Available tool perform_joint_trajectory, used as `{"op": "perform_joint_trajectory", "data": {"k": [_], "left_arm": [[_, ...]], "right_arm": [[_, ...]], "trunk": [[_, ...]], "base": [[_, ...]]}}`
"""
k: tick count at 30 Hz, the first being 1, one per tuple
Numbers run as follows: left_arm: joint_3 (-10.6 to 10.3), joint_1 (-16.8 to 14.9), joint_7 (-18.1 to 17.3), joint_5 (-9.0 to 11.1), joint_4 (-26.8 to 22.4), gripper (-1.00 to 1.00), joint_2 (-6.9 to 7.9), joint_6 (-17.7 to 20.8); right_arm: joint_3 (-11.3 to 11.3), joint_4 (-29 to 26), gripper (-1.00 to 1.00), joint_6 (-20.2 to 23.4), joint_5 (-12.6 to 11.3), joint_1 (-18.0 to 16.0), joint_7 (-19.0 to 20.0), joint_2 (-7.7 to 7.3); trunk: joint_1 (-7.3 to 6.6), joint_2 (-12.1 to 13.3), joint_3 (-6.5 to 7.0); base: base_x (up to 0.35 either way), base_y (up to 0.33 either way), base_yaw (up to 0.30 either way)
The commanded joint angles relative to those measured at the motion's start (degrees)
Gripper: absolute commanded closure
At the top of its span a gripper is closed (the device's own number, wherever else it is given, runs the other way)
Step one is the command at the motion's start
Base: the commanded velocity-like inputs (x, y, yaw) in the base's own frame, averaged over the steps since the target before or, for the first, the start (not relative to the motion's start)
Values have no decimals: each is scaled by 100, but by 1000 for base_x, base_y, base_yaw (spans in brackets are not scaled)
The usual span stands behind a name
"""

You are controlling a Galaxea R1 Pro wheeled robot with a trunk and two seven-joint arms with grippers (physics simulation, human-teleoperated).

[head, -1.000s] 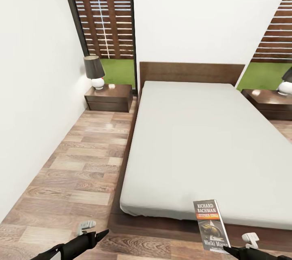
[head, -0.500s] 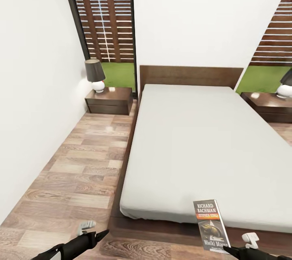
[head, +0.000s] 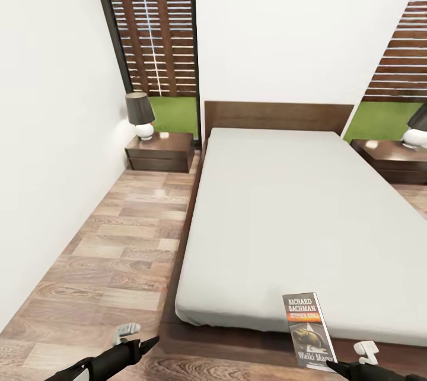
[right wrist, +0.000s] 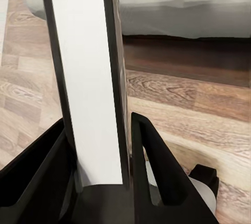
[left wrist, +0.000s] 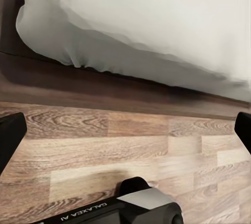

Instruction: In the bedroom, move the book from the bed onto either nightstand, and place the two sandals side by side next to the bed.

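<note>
Your right end effector (right wrist: 102, 156) is clamped on the book (head: 308, 327), pinching its lower edge so it stands upright above the fingers, in front of the foot of the bed (head: 284, 215). Your left end effector (left wrist: 125, 130) hangs spread wide and empty over the floor (head: 112, 250), just short of the bed's dark frame. The grip is the weak point, to my eye: only the bottom strip of a thick book sits between the fingers, so a quick swing or a brush against the mattress corner could lever it loose or twist it in the jaws. The left nightstand (head: 160, 152) lies well ahead of your left end effector, at the far end of the floor strip between the wall and the bed, and its lamp (head: 139, 114) takes the corner nearest the wall, leaving bare top on the bed side. The other nightstand (head: 394, 158) sits far ahead of the right end effector, past the bed's far side. That left corridor looks open, but the wall and bed frame hem it in, so keep your elbows tucked.
</note>
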Motion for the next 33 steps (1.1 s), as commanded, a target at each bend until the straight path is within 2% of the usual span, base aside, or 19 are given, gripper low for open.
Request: {"op": "perform_joint_trajectory", "data": {"k": [1,33], "left_arm": [[32,-4,-6,-60,3,-100,2,-49],[32,-4,-6,-60,3,-100,2,-49]], "right_arm": [[35,-2,100,33,-58,-4,9,-5],[35,2,100,33,-53,-4,-15,-5]], "trunk": [[1,-6,3],[1,-6,299]], "base": [[0,0,0],[0,0,0]]}}
